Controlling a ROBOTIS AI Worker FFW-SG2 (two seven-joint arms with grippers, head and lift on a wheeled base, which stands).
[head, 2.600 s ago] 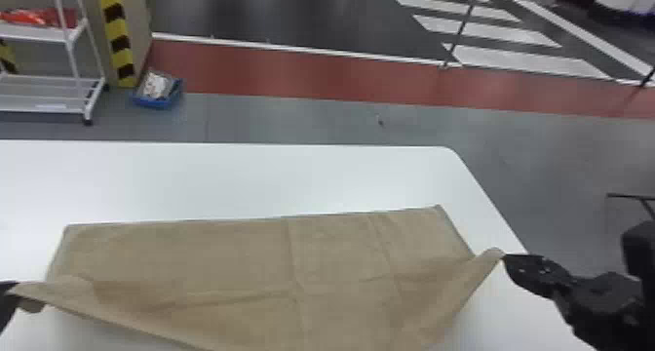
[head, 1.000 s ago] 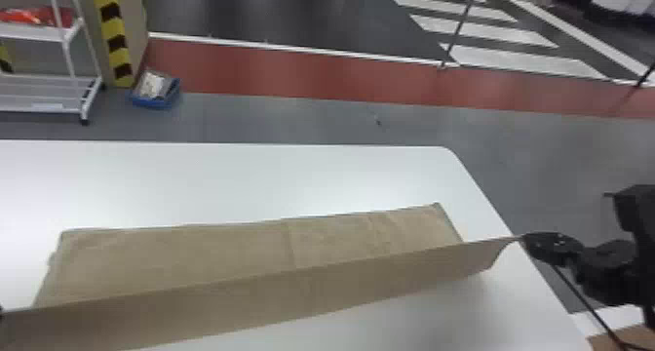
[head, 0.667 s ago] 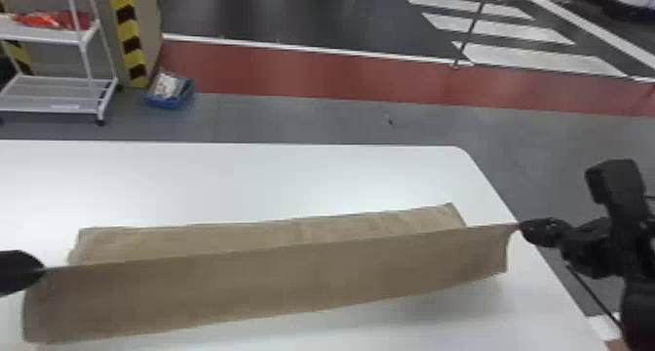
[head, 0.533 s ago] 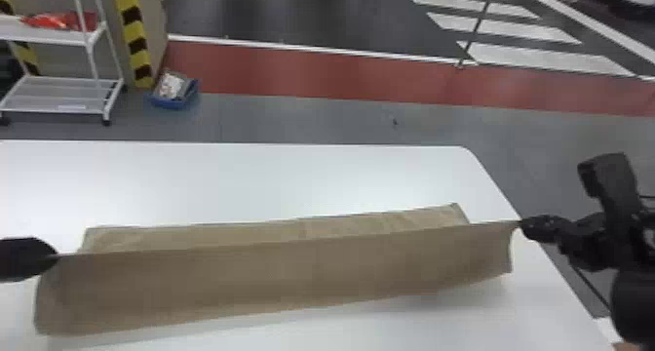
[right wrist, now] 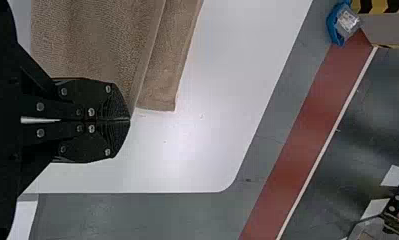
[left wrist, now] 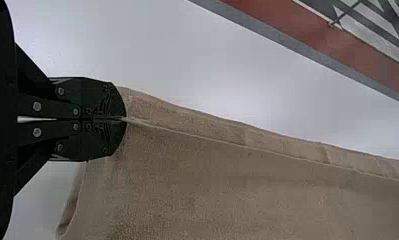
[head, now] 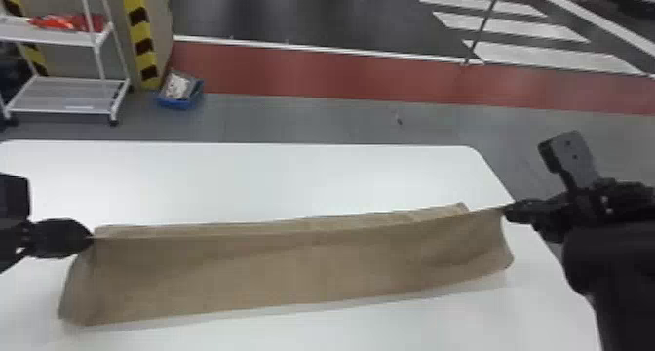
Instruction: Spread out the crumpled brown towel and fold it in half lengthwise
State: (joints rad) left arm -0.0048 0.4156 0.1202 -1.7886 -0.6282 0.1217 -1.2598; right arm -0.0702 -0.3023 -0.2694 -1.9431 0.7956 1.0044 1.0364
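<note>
The left claw [head: 90, 237] is gripping one corner of the brown towel [head: 292, 267], its fingers pressing together on the cloth. The right claw [head: 504, 209] is pinching the other end of that raised edge, and its fingers are meeting too. Between both claws the edge is running almost straight (just a little slack in it), while the front part of the towel is hanging below them, towards the robot. Just beyond the claws, a narrow far strip is lying on the white table [head: 268, 179]. One corner of that strip is resting just beside the right claw's tips [right wrist: 130, 119]. Well beyond the left claw, a blue bin [head: 178, 101] is sitting on the floor.
</note>
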